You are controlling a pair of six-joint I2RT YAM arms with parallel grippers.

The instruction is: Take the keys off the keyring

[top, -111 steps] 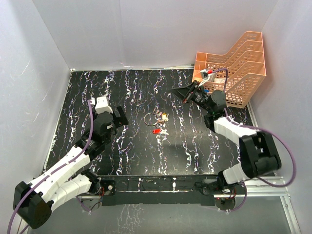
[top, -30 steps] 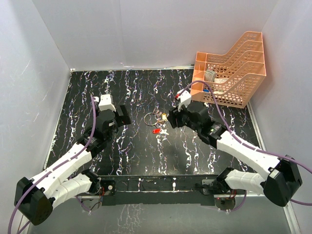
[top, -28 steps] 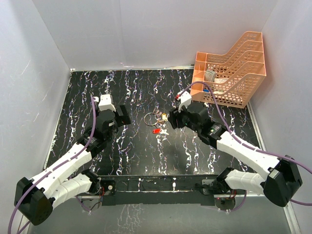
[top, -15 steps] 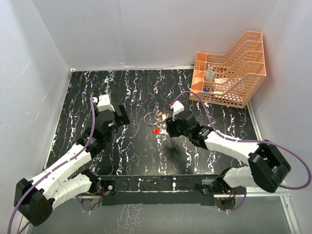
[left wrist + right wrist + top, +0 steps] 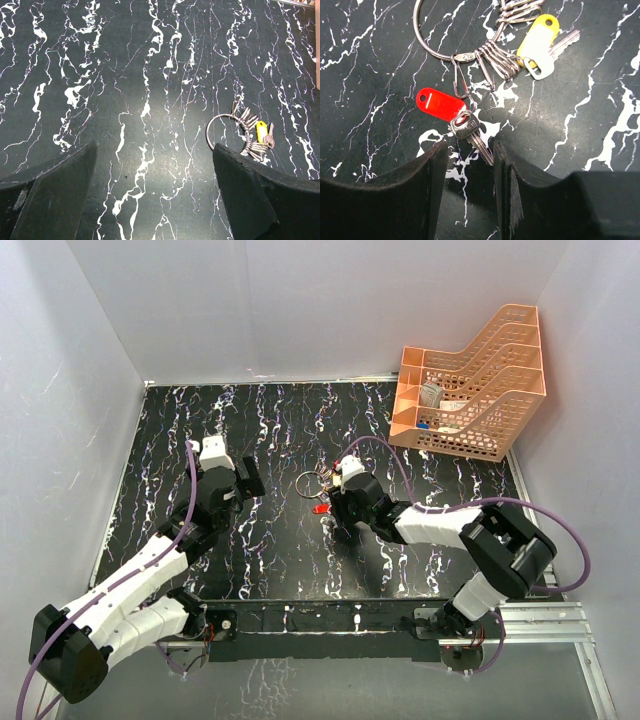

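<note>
The keyring [image 5: 309, 481] is a thin silver wire ring lying flat on the black marbled table [image 5: 270, 430], with small clips on its right side. A red-tagged key [image 5: 320, 508] and a yellow-tagged key [image 5: 338, 480] hang from it. In the right wrist view the ring [image 5: 465, 57], red tag [image 5: 440, 104], silver key [image 5: 469, 129] and yellow tag [image 5: 537, 42] lie just ahead of my right gripper [image 5: 469, 150]. It is open and low, with the key's blade tip between its fingertips. My left gripper [image 5: 154, 147] is open and empty, left of the ring [image 5: 207, 135].
An orange mesh tray [image 5: 470, 380] with small items inside stands at the back right corner. White walls enclose the table on three sides. The right arm [image 5: 440, 522] stretches low across the table's middle.
My right arm has swung from the orange tray leftward and down to the keys, ending with its fingers over the red-tagged key's blade. The left arm has hardly moved.
</note>
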